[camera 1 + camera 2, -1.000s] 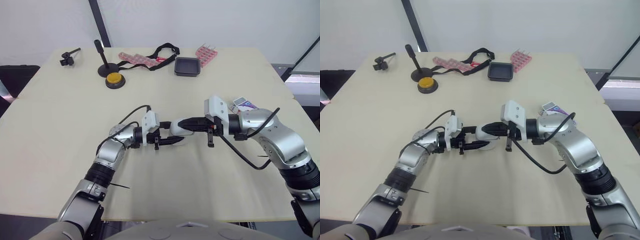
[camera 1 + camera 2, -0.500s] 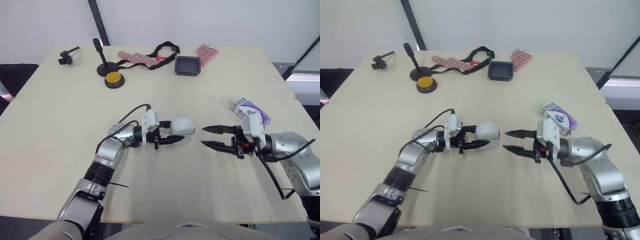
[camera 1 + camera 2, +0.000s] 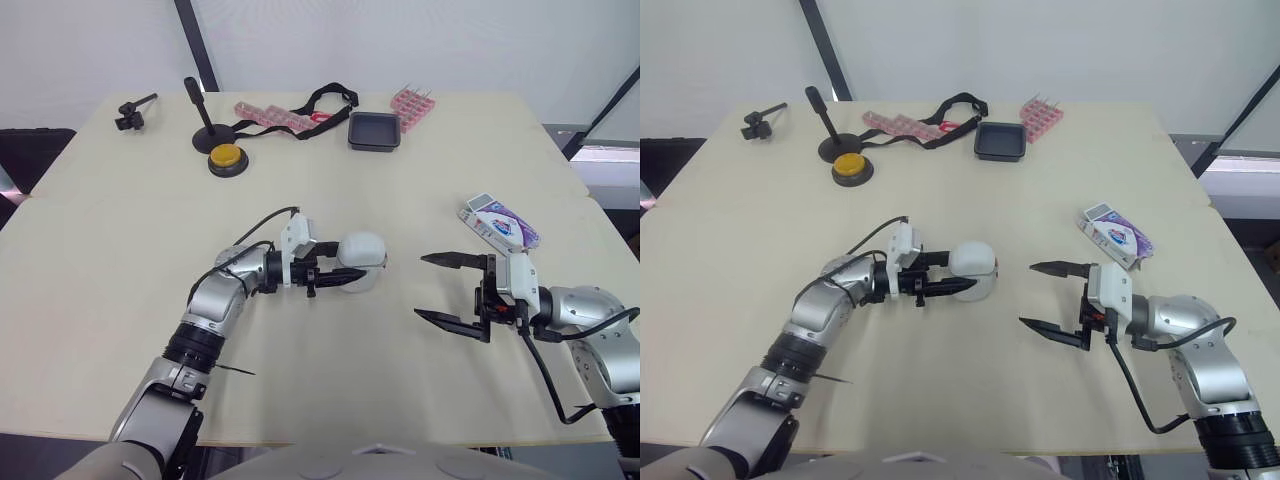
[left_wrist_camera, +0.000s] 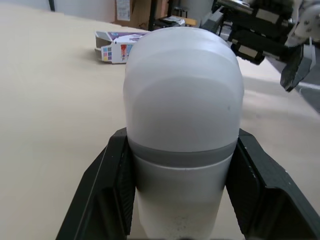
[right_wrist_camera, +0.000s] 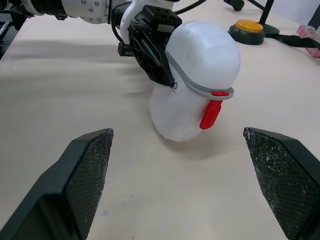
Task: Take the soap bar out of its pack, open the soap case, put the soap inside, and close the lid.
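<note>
The soap case (image 3: pixel 362 262), a rounded white shell with its lid shut, sits clamped between the two black fingers of the left gripper (image 3: pixel 340 277), just past their tips on the pale table (image 3: pixel 120 250); the right gripper (image 3: pixel 420 286) hangs well apart from it, pointing toward it, its fingers spread wide with nothing between them; the soap pack (image 3: pixel 498 221), a white and purple box, lies flat on the table just behind and beyond the right gripper, touching neither arm; far ahead of both grippers, near the table's far edge, stand a yellow button (image 3: pixel 227 158) and a black tray (image 3: pixel 375 131).

From the left wrist, the case stands straight ahead of the left gripper's fingers (image 4: pixel 107 185), which press on its two sides just below a grey band that runs round its middle; the pack lies on the table beyond the case.

From the right wrist, the right gripper's own fingers (image 5: pixel 82 175) stand far apart; the case is straight ahead between them but well clear of both, tilted, its lower end resting on the table; a red latch (image 5: pixel 211 112) hangs from the grey band on the side facing this gripper; the left gripper grips the case from the far side.
</note>
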Controlling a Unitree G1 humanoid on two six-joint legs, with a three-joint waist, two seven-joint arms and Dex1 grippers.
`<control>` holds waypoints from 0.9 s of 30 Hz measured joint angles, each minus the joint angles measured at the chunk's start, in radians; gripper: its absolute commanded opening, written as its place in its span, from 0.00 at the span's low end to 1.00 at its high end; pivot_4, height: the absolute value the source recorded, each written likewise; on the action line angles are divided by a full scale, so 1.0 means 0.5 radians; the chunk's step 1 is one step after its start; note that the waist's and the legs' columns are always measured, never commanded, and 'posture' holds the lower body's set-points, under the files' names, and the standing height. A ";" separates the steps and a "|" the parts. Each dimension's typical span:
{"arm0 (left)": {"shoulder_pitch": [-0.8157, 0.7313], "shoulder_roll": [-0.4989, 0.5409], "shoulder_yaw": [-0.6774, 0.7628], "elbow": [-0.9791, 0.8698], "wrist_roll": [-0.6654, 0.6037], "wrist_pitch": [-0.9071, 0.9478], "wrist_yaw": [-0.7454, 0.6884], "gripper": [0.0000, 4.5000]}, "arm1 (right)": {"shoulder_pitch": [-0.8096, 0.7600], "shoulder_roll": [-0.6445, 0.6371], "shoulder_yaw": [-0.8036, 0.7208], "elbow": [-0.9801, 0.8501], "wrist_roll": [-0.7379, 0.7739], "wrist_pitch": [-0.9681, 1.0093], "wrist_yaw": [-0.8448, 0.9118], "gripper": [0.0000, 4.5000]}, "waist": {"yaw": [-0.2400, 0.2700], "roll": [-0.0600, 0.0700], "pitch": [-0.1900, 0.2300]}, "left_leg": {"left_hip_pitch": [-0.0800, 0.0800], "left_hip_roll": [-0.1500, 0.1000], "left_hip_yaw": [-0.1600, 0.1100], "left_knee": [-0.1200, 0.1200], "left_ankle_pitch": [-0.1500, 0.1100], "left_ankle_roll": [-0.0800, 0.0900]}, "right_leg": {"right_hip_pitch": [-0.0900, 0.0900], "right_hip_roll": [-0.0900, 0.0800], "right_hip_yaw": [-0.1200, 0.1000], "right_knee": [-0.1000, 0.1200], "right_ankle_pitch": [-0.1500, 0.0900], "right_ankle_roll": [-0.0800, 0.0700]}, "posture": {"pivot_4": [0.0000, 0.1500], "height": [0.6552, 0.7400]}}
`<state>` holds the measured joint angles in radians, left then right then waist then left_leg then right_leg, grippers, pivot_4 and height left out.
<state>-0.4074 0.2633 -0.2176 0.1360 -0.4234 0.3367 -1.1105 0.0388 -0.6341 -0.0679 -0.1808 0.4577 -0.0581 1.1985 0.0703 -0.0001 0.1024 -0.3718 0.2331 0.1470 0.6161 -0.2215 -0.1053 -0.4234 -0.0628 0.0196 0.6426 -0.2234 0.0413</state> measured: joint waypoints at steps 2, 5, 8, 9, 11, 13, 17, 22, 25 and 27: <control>-0.028 0.041 0.059 -0.070 -0.169 0.419 0.089 0.43 | -0.003 0.000 0.000 -0.002 0.000 0.006 -0.011 1.00 | 0.000 0.000 0.000 | 0.000 0.000 0.000 0.000 0.000 0.000 | -0.001 0.001 0.000 0.000 0.000 0.000 | 1.00 0.87; -0.107 0.077 0.166 -0.140 -0.399 0.982 0.234 0.43 | -0.005 -0.002 0.004 -0.008 0.000 0.026 -0.018 1.00 | 0.005 0.001 0.001 | -0.001 -0.001 0.000 0.000 0.000 0.000 | -0.001 0.003 0.000 0.000 0.000 0.000 | 1.00 0.87; -0.214 0.123 0.267 -0.154 -0.639 1.641 0.390 0.43 | -0.004 -0.003 0.008 -0.023 0.000 0.039 -0.020 1.00 | 0.009 0.001 0.001 | -0.002 -0.003 0.000 0.000 0.000 0.000 | -0.001 0.004 0.000 0.000 0.000 0.000 | 1.00 0.87; -0.228 0.139 0.297 -0.155 -0.701 1.846 0.435 0.43 | -0.002 -0.004 0.009 -0.031 0.000 0.041 -0.021 1.00 | 0.007 0.001 0.001 | -0.002 -0.003 0.000 0.000 0.000 0.000 | -0.001 0.004 0.000 -0.001 0.000 0.000 | 1.00 0.87; -0.247 0.104 0.367 -0.135 -0.754 2.147 0.536 0.43 | 0.004 -0.005 0.010 -0.043 0.000 0.047 -0.024 1.00 | 0.007 0.001 0.001 | -0.003 -0.003 0.000 0.000 0.000 -0.001 | -0.001 0.004 0.000 -0.002 0.000 0.000 | 1.00 0.87; -0.276 0.029 0.460 -0.063 -0.781 2.410 0.673 0.43 | 0.004 -0.006 0.024 -0.064 0.000 0.059 -0.028 1.00 | 0.011 0.001 0.001 | -0.003 -0.003 0.000 0.000 0.000 -0.001 | -0.001 0.004 0.000 -0.003 0.000 0.000 | 1.00 0.87; -0.297 -0.043 0.568 0.079 -0.825 2.541 0.899 0.43 | 0.010 -0.006 0.038 -0.088 0.001 0.075 -0.031 1.00 | 0.015 0.001 0.001 | -0.003 -0.004 -0.002 0.000 0.000 -0.001 | 0.002 0.004 0.000 -0.005 0.000 0.000 | 1.00 0.87; -0.339 -0.101 0.620 0.173 -0.863 2.542 1.041 0.43 | 0.017 -0.006 0.044 -0.089 0.000 0.075 -0.028 1.00 | 0.019 0.000 0.001 | -0.001 -0.010 -0.003 0.001 0.000 0.000 | 0.007 -0.001 -0.001 -0.007 0.000 0.000 | 1.00 0.87; -0.348 -0.095 0.584 0.155 -0.856 2.534 1.044 0.43 | 0.017 -0.006 0.044 -0.089 0.000 0.077 -0.029 1.00 | 0.015 0.000 0.001 | -0.001 -0.012 -0.003 0.001 0.001 0.002 | 0.008 -0.004 0.000 -0.007 0.001 0.001 | 1.00 0.87; -0.349 -0.069 0.513 0.098 -0.856 2.493 1.025 0.66 | 0.017 -0.008 0.044 -0.089 0.000 0.080 -0.030 1.00 | 0.015 0.000 0.001 | 0.000 -0.012 -0.003 0.000 0.001 0.002 | 0.009 -0.004 0.000 -0.009 0.001 0.001 | 1.00 0.87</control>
<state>-0.5817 0.2288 0.0391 0.1851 -0.8517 1.5830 -0.5981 0.0471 -0.6380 -0.0459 -0.2252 0.4578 -0.0179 1.1837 0.0779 -0.0001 0.1027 -0.3716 0.2270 0.1453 0.6162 -0.2209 -0.1042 -0.4188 -0.0647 0.0194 0.6382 -0.2230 0.0417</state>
